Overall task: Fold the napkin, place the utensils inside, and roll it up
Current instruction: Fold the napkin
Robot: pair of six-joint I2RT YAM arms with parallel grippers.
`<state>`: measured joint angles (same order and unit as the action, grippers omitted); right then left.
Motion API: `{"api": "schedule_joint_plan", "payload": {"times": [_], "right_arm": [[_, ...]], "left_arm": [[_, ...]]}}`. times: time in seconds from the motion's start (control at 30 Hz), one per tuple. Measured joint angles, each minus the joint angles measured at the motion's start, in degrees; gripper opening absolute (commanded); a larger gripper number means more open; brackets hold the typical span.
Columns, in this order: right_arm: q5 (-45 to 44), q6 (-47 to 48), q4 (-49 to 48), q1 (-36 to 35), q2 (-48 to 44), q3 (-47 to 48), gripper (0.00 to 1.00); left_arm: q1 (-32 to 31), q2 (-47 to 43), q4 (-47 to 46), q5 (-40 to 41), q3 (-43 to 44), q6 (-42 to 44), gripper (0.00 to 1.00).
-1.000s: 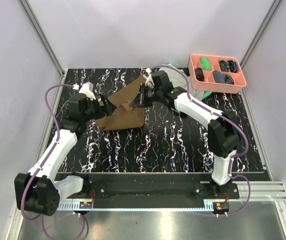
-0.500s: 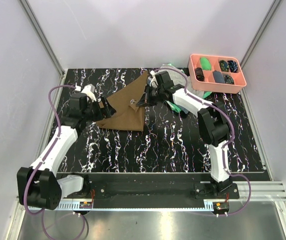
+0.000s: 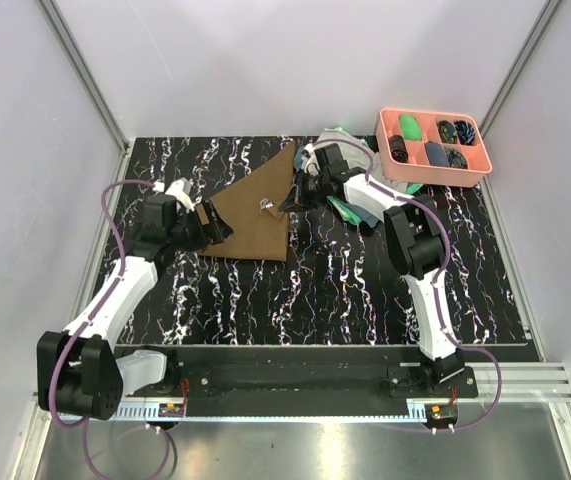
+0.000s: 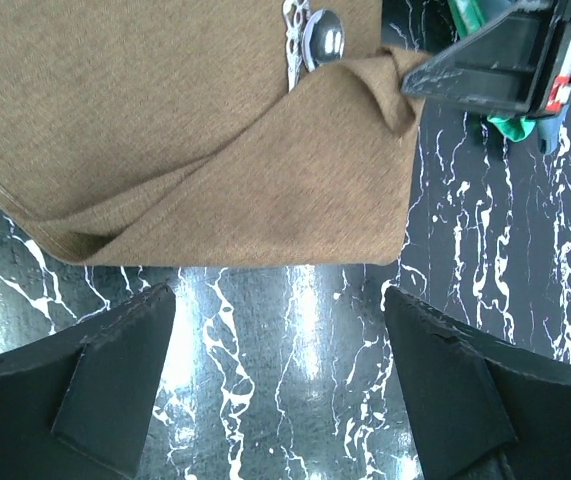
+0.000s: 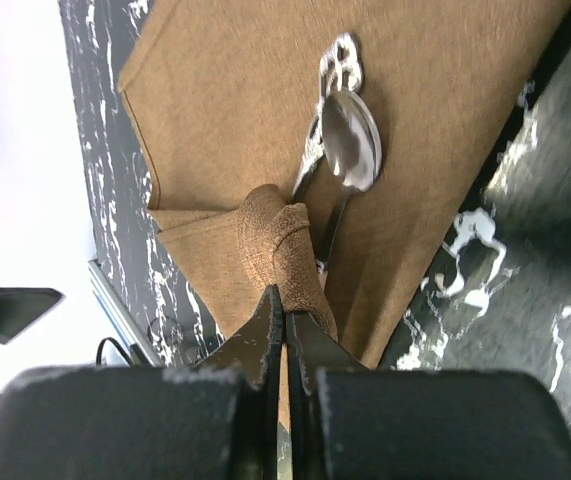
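The brown napkin [image 3: 250, 222] lies on the black marble table, with one flap folded over [image 4: 295, 170]. A silver spoon [image 5: 350, 145] and fork [image 5: 333, 62] rest on it near its right edge, and they show small in the top view as utensils [image 3: 265, 205]. My right gripper [image 5: 285, 300] is shut on a bunched corner of the napkin [image 5: 277, 240], just beside the utensils. My left gripper [image 4: 277, 297] stands open over bare table just short of the napkin's near edge, touching nothing. In the top view it sits at the napkin's left corner [image 3: 211, 222].
A green cloth [image 3: 350, 210] lies just right of the right gripper, with a grey cloth [image 3: 370, 165] behind it. A pink tray [image 3: 433, 163] of small items stands at the back right. Grey walls close in the table at the back and sides.
The right gripper has carried the napkin corner rightward and down, so the raised cloth now lies flatter. The left gripper has come down a little, still open.
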<state>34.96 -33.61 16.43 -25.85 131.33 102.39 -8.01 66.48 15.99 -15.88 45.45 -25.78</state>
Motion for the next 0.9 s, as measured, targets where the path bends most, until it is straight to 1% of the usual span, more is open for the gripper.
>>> {"api": "schedule_joint_plan", "payload": {"times": [0.23,0.33,0.4,0.43,0.47,0.5,0.53,0.6,0.7,0.9], "right_arm": [[2.29,0.70,-0.17,0.68,3.10,4.44,0.00],[2.82,0.68,-0.20,0.85,4.52,5.81,0.04],[2.97,0.55,-0.20,1.03,5.20,6.12,0.23],[3.08,0.44,-0.20,1.18,5.49,6.14,0.28],[3.10,0.35,-0.15,1.33,5.70,6.16,0.36],[3.15,0.33,-0.02,1.55,5.86,6.21,0.53],[3.26,0.26,0.07,1.79,6.08,6.43,0.60],[3.56,0.24,0.17,2.32,6.40,7.34,0.70],[3.72,0.48,0.15,3.10,6.43,8.85,0.73],[3.50,1.27,-0.15,4.55,5.70,8.70,0.72]], "left_arm": [[0.00,0.02,-2.23,0.00,-4.07,-2.40,0.87],[0.00,0.02,-2.78,0.00,-4.22,-2.78,0.87],[0.00,0.13,-3.08,0.00,-4.22,-2.91,0.87],[0.00,0.17,-3.21,0.00,-4.22,-3.02,0.87],[0.00,0.28,-3.37,0.00,-4.22,-3.06,0.87],[0.00,0.42,-3.54,0.00,-4.22,-3.10,0.87],[0.00,0.48,-3.61,0.00,-4.24,-3.19,0.87],[0.00,0.48,-3.69,0.00,-4.26,-3.23,0.87],[0.00,0.48,-4.15,0.02,-4.70,-3.41,0.88],[0.00,0.48,-4.22,0.00,-5.64,-4.00,0.88]]}}
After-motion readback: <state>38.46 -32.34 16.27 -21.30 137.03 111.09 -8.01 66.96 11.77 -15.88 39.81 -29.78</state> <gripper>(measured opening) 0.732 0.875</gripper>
